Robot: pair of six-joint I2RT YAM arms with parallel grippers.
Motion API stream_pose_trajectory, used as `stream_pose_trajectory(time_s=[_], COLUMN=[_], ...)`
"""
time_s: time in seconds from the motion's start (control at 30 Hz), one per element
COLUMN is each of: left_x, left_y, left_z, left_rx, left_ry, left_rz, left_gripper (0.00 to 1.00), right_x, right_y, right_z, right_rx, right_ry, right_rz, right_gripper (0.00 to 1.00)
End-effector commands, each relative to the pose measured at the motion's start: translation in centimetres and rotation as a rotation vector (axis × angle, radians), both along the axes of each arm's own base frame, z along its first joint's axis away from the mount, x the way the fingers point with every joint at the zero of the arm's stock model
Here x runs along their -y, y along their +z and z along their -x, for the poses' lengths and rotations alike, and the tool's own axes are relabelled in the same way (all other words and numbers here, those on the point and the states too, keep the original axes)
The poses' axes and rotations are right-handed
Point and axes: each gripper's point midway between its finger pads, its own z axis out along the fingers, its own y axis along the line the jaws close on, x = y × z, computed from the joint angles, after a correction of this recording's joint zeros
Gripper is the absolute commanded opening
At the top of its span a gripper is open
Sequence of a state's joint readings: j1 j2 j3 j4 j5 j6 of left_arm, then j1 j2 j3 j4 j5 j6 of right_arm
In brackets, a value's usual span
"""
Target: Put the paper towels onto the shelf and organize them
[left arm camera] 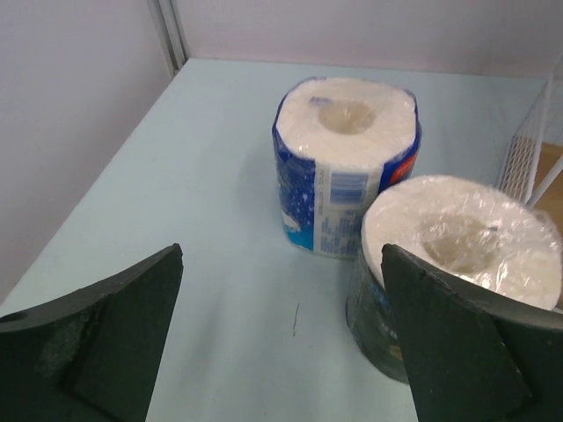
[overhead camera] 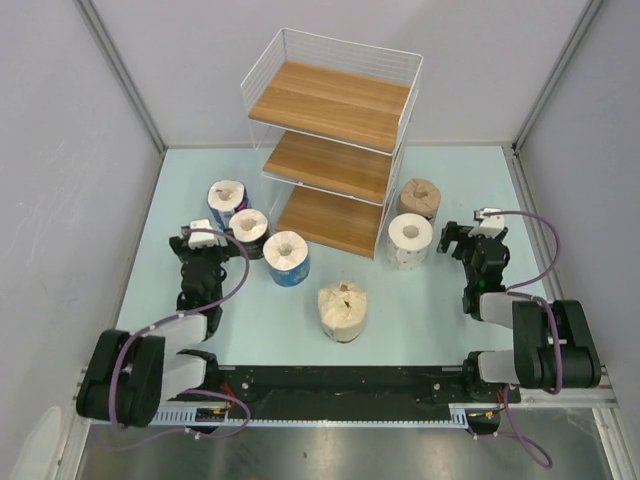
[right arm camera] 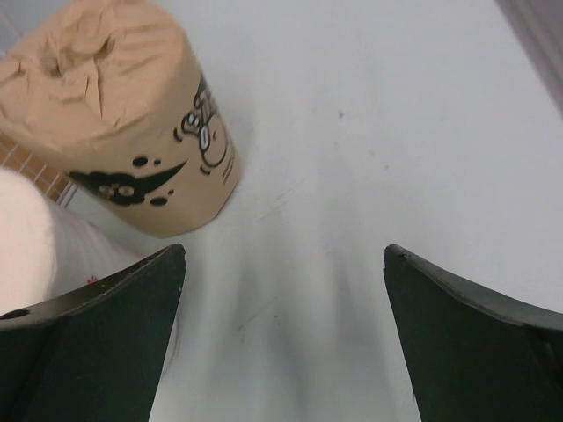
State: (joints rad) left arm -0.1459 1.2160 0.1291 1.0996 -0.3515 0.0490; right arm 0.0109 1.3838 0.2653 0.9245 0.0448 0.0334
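The shelf (overhead camera: 330,150) stands at the back centre, and all its boards are bare. To its left are a blue-wrapped roll (overhead camera: 227,203), a dark-wrapped roll (overhead camera: 249,232) and a second blue roll (overhead camera: 288,258). A cream roll (overhead camera: 342,311) sits in front. On the right stand a white roll (overhead camera: 410,241) and a tan-brown roll (overhead camera: 419,199). My left gripper (overhead camera: 207,234) is open just left of the dark roll (left arm camera: 457,264), with the blue roll (left arm camera: 347,167) ahead. My right gripper (overhead camera: 462,240) is open, right of the white roll (right arm camera: 35,237) and tan roll (right arm camera: 123,114). Nothing is between either pair of fingers.
Grey walls (overhead camera: 70,150) close the pale blue table (overhead camera: 430,310) on the left, back and right. The shelf's white wire frame (left arm camera: 528,149) shows at the right edge of the left wrist view. A black rail (overhead camera: 340,380) with the arm bases runs along the near edge.
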Motion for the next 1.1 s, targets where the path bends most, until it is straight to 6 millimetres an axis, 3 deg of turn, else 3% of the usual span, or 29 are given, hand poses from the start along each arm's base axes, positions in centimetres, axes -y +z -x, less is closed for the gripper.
stream_pose_trajectory(time_s=[0.0, 0.03, 0.07, 0.23, 0.3, 0.43, 0.5, 0.63, 0.67, 0.7, 0.77, 0.87, 1.07], left_x=[0.7, 0.9, 1.1, 1.7, 2.1, 3.5, 5.0, 5.4, 5.4, 5.4, 5.5, 5.7, 5.3], left_y=[3.4, 3.1, 4.5, 6.4, 8.4, 10.0, 12.2, 15.2, 15.6, 15.8, 16.8, 17.3, 17.0], left_z=[-1.4, -1.5, -1.9, -2.1, -2.3, -2.2, -2.3, -1.1, -0.8, -0.4, 0.3, 0.8, 0.7], left_rx=[-0.017, -0.047, -0.020, -0.012, 0.017, -0.030, -0.018, 0.030, 0.038, 0.039, 0.057, 0.032, -0.068], left_ry=[-0.009, -0.010, -0.016, -0.008, -0.023, -0.048, -0.136, -0.173, -0.175, -0.171, -0.187, -0.199, -0.150], left_rz=[0.072, 0.105, 0.118, 0.268, 0.314, 0.481, 0.496, 0.536, 0.542, 0.560, 0.571, 0.563, 0.549], left_gripper=[1.00, 1.00, 1.00, 1.00, 1.00, 1.00, 1.00, 1.00, 1.00, 1.00, 1.00, 1.00, 1.00], right_x=[2.3, 3.1, 3.5, 6.2, 7.0, 7.2, 7.6, 9.9, 9.9, 10.7, 9.3, 9.7, 11.1], right_y=[4.3, 5.6, 6.1, 9.6, 11.1, 13.2, 13.9, 14.7, 14.1, 14.9, 14.8, 15.5, 14.6], right_z=[-0.8, -0.7, -0.5, 0.5, 0.9, 1.0, 1.4, 2.8, 3.0, 3.1, 2.0, 1.2, 0.1], right_rx=[0.067, 0.098, 0.112, 0.223, 0.235, 0.242, 0.256, 0.285, 0.256, 0.273, 0.216, 0.176, 0.158], right_ry=[-0.154, -0.216, -0.248, -0.469, -0.542, -0.541, -0.557, -0.656, -0.659, -0.667, -0.547, -0.515, -0.520], right_rz=[-0.016, -0.030, -0.058, -0.236, -0.299, -0.280, -0.258, -0.353, -0.381, -0.422, -0.447, -0.455, -0.632], right_gripper=[1.00, 1.00, 1.00, 1.00, 1.00, 1.00, 1.00, 1.00, 1.00, 1.00, 1.00, 0.99, 1.00])
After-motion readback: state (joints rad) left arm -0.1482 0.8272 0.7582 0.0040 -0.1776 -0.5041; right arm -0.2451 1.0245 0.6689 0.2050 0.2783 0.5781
